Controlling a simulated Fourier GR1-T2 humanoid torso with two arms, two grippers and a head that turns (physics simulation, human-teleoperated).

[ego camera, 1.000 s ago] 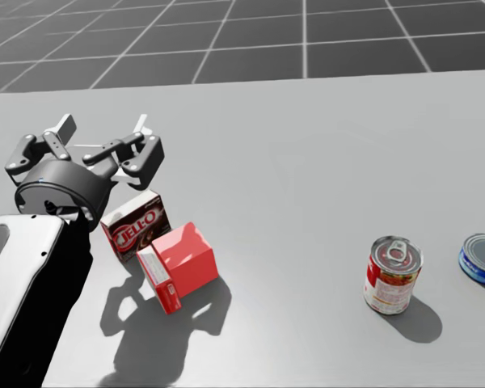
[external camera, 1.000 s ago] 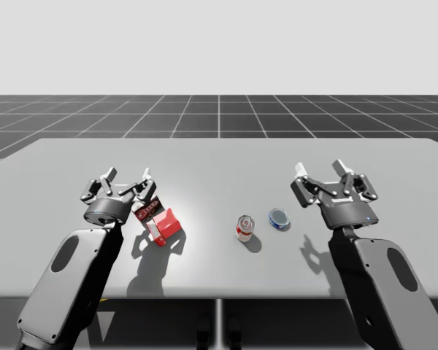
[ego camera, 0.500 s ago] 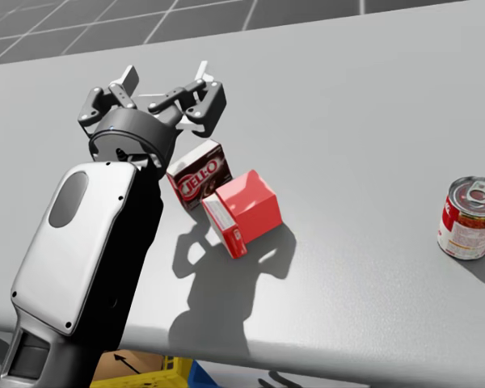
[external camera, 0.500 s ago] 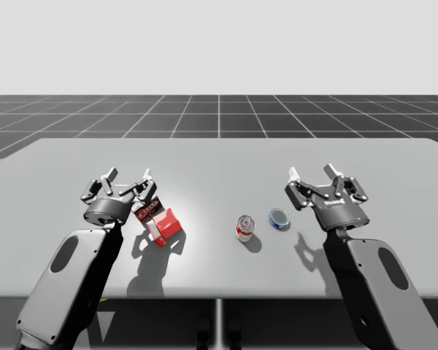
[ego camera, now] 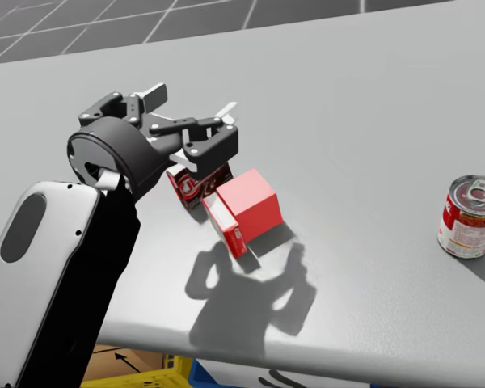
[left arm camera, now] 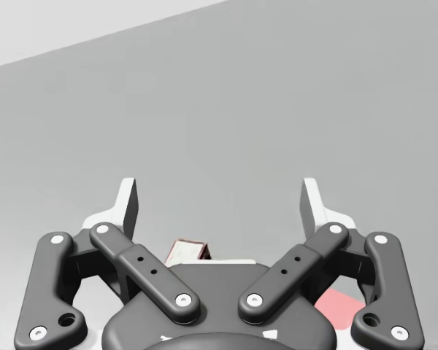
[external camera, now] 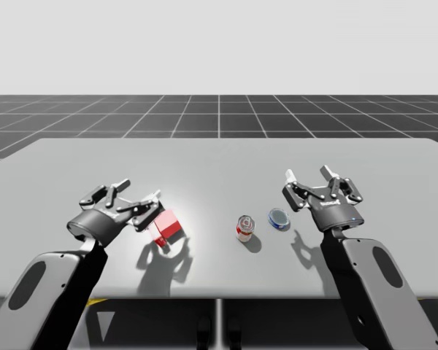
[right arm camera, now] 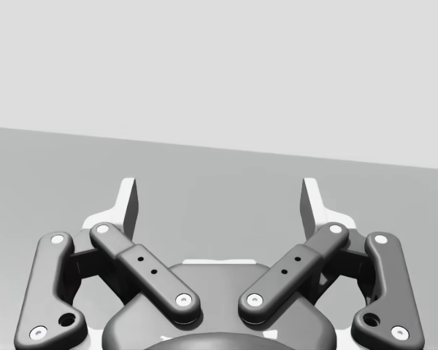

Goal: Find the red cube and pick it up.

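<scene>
1. On the grey bench (external camera: 226, 157), the red cube (ego camera: 250, 200) sits beside a dark red box (ego camera: 186, 184), just under my left gripper (ego camera: 187, 103).
2. Both grippers' fingers are spread, holding nothing.
3. I should centre over the cube alone — not the box — then descend and close.

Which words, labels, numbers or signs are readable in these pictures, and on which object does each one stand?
None reads clearly.
Dark red box: white lettering, largely hidden behind my left gripper.
Red box: small print on its white side, too small to read.
Red and white can: label too blurred.
Blue can: too small to read.
</scene>
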